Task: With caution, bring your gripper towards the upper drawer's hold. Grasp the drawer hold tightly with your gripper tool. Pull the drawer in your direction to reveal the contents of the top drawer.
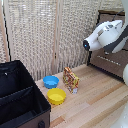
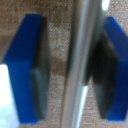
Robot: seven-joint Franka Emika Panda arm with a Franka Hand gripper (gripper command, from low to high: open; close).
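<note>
In the wrist view my gripper (image 2: pixel 75 65) is open, with its two blue fingertips (image 2: pixel 27 65) on either side of the drawer hold (image 2: pixel 82 60), a thin silver bar. One pad sits close against the bar. The other stands a clear gap away. Behind the bar is the brown woven front of the upper drawer (image 2: pixel 60 30), which looks shut. In the exterior view the bulky white arm (image 1: pixel 105 35) reaches to the dark-framed dresser (image 1: pixel 112 62) at the exterior view's right. There it hides the gripper and the hold.
A black open case (image 1: pixel 20 95) stands at the exterior view's left. A blue bowl (image 1: pixel 50 81), a yellow bowl (image 1: pixel 56 96) and a colourful box (image 1: pixel 70 79) sit on the wooden surface (image 1: pixel 90 105). A woven screen (image 1: pixel 45 35) stands behind.
</note>
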